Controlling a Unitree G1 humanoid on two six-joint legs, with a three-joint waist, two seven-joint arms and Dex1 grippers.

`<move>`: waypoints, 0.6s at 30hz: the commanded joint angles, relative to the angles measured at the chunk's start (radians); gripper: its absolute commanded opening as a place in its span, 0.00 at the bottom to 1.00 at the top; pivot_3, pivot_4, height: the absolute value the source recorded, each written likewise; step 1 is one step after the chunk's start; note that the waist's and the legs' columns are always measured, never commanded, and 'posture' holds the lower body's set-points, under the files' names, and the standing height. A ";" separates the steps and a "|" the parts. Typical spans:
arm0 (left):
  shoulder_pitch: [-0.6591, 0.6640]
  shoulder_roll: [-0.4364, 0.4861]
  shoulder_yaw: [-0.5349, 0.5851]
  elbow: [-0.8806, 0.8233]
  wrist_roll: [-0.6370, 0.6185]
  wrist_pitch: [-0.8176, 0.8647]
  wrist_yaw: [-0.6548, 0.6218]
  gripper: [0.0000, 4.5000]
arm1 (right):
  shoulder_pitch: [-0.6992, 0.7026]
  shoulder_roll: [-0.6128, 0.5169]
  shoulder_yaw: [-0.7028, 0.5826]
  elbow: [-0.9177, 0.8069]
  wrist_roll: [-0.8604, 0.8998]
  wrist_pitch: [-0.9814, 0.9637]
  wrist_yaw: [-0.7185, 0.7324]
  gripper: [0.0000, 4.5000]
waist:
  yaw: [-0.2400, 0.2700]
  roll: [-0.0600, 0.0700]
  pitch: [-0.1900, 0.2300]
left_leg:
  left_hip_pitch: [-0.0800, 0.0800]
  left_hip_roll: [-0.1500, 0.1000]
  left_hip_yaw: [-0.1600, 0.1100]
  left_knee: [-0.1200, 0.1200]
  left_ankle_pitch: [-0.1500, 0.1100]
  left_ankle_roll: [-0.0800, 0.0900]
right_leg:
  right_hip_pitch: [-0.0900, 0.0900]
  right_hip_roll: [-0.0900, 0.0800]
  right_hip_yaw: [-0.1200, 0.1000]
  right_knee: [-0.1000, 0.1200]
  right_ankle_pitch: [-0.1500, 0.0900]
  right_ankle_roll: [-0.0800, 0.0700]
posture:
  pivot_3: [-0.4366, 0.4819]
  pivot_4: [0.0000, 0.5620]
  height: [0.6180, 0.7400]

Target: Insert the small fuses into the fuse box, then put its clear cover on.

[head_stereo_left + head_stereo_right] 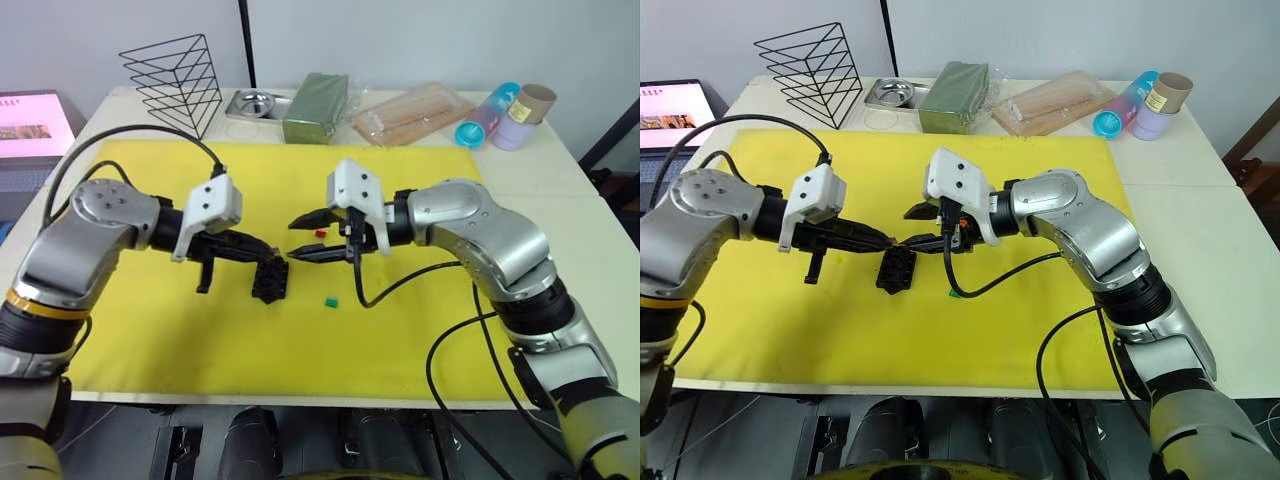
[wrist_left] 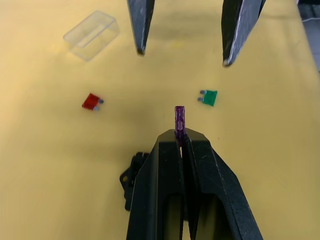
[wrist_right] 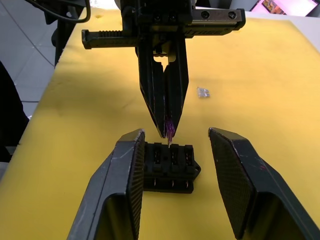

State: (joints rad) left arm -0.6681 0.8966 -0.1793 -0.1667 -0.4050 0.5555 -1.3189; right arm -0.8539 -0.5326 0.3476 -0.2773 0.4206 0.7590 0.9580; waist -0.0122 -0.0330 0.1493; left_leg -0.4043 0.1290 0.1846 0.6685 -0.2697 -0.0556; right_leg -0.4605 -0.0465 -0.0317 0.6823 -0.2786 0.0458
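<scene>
The black fuse box (image 1: 272, 280) lies on the yellow mat (image 1: 400, 340), its slots facing up in the right wrist view (image 3: 170, 167). My left gripper (image 1: 272, 250) is shut on the purple fuse (image 2: 179, 120) and holds it well above the box. My right gripper (image 1: 293, 241) stands open, facing the left one, with its fingers high in the air to the right of the box. A red fuse (image 2: 91, 101), a green fuse (image 2: 209, 97) and the clear cover (image 2: 91, 35) lie loose on the mat beyond the box. A pale fuse (image 3: 202, 92) lies on the left arm's side.
Along the table's back edge stand a black wire rack (image 1: 175, 80), a metal tray (image 1: 255, 103), a green pack (image 1: 315, 108), a clear bag of sticks (image 1: 415, 112) and coloured tubes (image 1: 500, 115). A lit screen (image 1: 35, 125) is at the far left.
</scene>
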 commanded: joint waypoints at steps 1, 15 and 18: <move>-0.020 -0.002 0.007 -0.003 0.016 -0.033 -0.012 0.00 | -0.006 0.014 -0.002 -0.012 -0.014 -0.003 -0.010 0.46 | -0.002 0.000 0.000 | 0.000 0.000 0.000 0.000 0.000 0.000 | 0.000 0.000 0.000 0.000 0.000 0.000 | 0.48 0.27 1.00; -0.020 -0.025 0.001 0.002 0.040 -0.067 -0.019 0.00 | 0.008 0.031 0.016 -0.017 -0.041 0.015 -0.017 0.28 | 0.000 0.000 0.000 | 0.000 0.000 0.000 0.000 0.000 0.000 | 0.000 0.000 0.000 0.000 0.000 0.000 | 0.48 0.27 1.00; -0.016 -0.031 0.003 -0.003 0.043 -0.067 -0.020 0.00 | 0.009 0.034 0.018 -0.015 -0.049 0.019 -0.020 0.28 | -0.001 0.000 0.000 | 0.000 0.000 0.000 0.000 0.000 0.000 | 0.000 0.000 0.000 0.000 0.000 0.000 | 0.48 0.27 1.00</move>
State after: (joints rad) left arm -0.6701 0.8609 -0.1844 -0.1550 -0.3645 0.4978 -1.3362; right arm -0.8418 -0.5066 0.3775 -0.2708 0.3748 0.7810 0.9431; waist -0.0134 -0.0330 0.1493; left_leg -0.4046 0.1290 0.1845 0.6685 -0.2697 -0.0557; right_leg -0.4608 -0.0464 -0.0317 0.6824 -0.2786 0.0459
